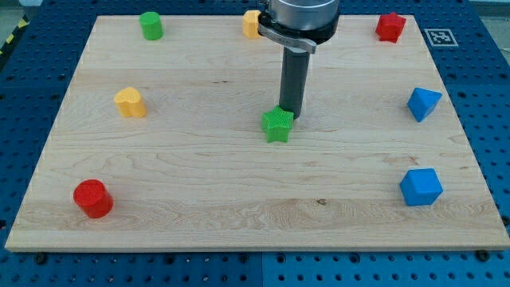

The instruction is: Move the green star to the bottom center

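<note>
The green star lies near the middle of the wooden board. My tip stands just above and slightly right of the star, touching or almost touching its upper right edge. The dark rod comes down from the arm at the view's top centre.
A green cylinder sits top left and a yellow block top centre, partly behind the arm. A red star is top right, a yellow heart left, a red cylinder bottom left. A blue triangular block and a blue cube are right.
</note>
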Available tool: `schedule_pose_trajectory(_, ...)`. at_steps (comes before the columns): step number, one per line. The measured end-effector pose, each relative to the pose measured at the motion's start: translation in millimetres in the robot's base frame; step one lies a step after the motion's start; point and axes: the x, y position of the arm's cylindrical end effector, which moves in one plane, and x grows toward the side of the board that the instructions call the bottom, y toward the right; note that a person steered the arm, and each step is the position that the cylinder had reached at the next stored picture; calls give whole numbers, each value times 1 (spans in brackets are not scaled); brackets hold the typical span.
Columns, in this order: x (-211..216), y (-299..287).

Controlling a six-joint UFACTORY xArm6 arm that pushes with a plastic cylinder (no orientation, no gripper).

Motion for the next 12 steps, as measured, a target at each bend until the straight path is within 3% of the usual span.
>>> schedule_pose_trajectory(3,11,-40)
schedule_pose_trajectory(12,34,-38)
